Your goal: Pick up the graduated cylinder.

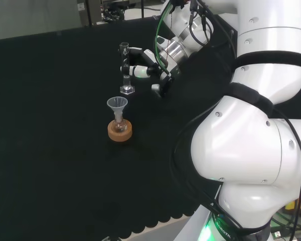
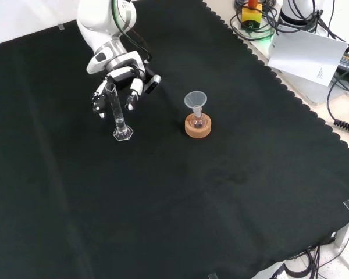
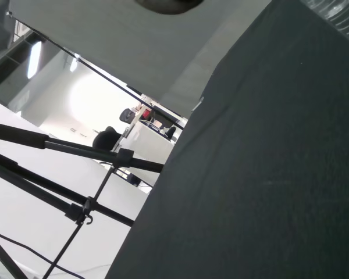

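Note:
The clear graduated cylinder (image 1: 124,68) (image 2: 117,113) stands upright on its hexagonal foot on the black cloth. The black and white hand (image 1: 146,69) (image 2: 119,78) is at the cylinder's upper half. In the head view it reaches in from the right, and two fingers (image 1: 134,70) lie against the tube. The thumb (image 1: 159,88) hangs apart from the glass, lower and to the right. In the front view the fingers (image 2: 131,97) point down behind the cylinder's top, only slightly bent. The cylinder's foot (image 2: 123,135) rests on the cloth.
A small flask on a cork ring (image 1: 120,131) (image 2: 198,127) carries a clear funnel (image 1: 117,104) (image 2: 195,100). In the head view it stands just in front of the cylinder. The arm's white links (image 1: 256,125) stand at the head view's right. Papers and cables (image 2: 308,52) lie beyond the cloth's scalloped edge.

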